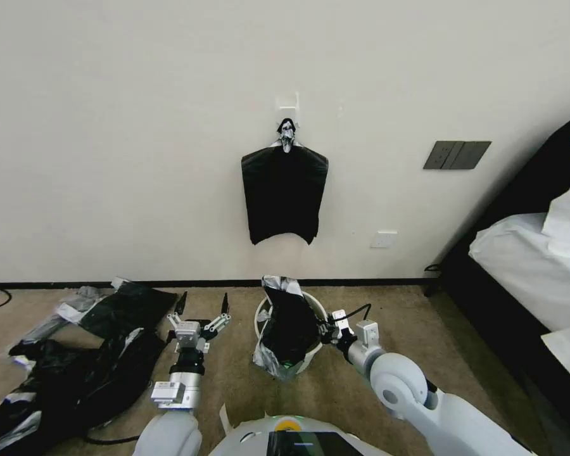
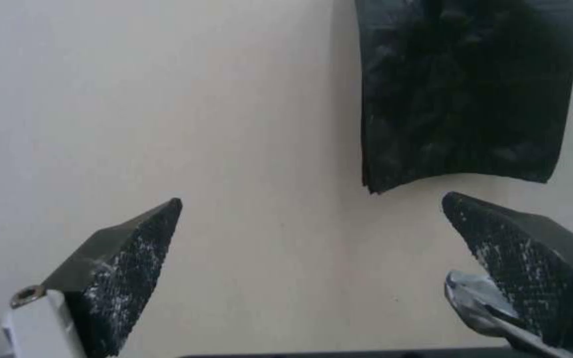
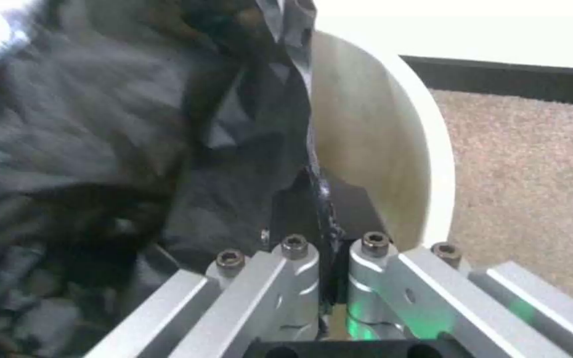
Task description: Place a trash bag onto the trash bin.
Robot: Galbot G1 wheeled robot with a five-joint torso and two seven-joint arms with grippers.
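Right gripper (image 1: 323, 331) low center-right of the head view, arm reaching in from lower right, fingers pressed together pinching trash bag (image 1: 289, 326) edge at rim of trash bin (image 1: 315, 306); bag draped into and over bin, frame center bottom. Left gripper (image 1: 202, 305) lower left of center, pointing at wall, fingers spread, holding nothing. No readable writing.

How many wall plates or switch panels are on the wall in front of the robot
3: a dark switch panel toward the bed, a white outlet low beside it, and a white hook plate holding the hanging black bundle.
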